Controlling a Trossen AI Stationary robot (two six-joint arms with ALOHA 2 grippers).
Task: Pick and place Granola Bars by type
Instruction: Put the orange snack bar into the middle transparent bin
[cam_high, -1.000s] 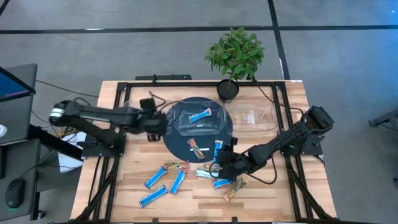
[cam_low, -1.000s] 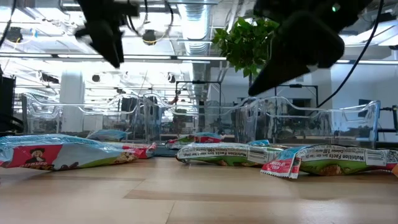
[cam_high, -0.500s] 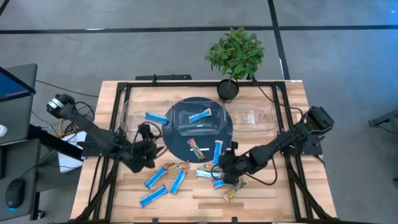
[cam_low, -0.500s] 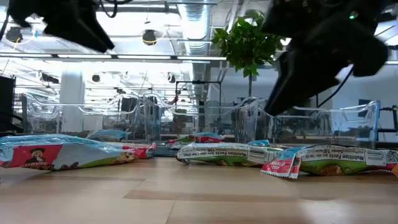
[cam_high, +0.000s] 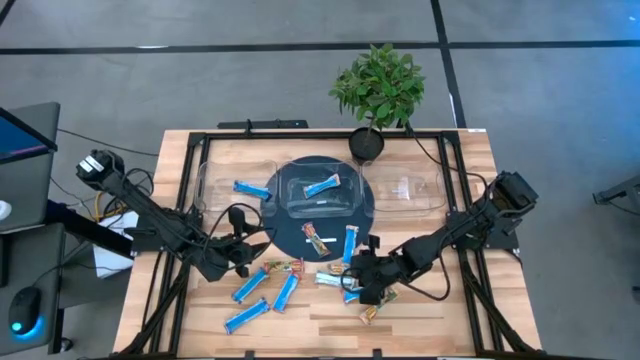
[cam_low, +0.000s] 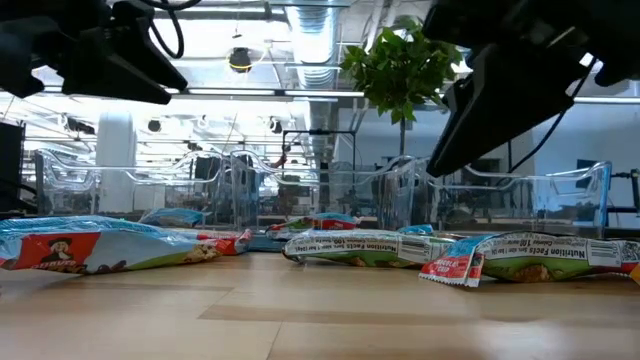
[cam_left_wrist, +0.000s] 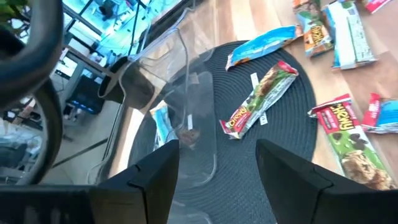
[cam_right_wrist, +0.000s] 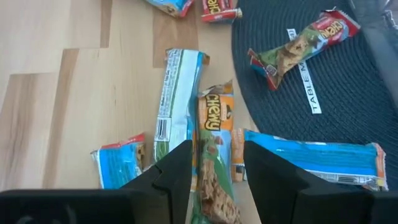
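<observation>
Fingers of the right gripper (cam_right_wrist: 214, 171) stand parted, nothing between them, hovering over a tan bar (cam_right_wrist: 213, 155) at lower centre of the right wrist view. A pale bar (cam_right_wrist: 176, 93) lies touching it on the left, and a blue bar (cam_right_wrist: 314, 158) on the right. In the high view this gripper (cam_high: 363, 280) sits lower centre-right, above the cluster of bars. The left gripper (cam_left_wrist: 214, 168) is also open and empty; in the high view it (cam_high: 240, 255) hangs at lower centre-left, by the edge of the dark mat (cam_high: 285, 235).

Three more blue bars (cam_high: 262, 297) lie loose on the wood (cam_high: 180, 320) at lower centre of the high view. On the mat rest a red-green bar (cam_high: 318, 240) and another blue bar (cam_high: 351, 240). Farther up, one blue bar (cam_high: 322, 186) lies in the middle clear tray (cam_high: 293, 205), and another (cam_high: 251, 190) in the left tray (cam_high: 212, 175). A potted plant (cam_high: 378, 90) stands at upper centre.
</observation>
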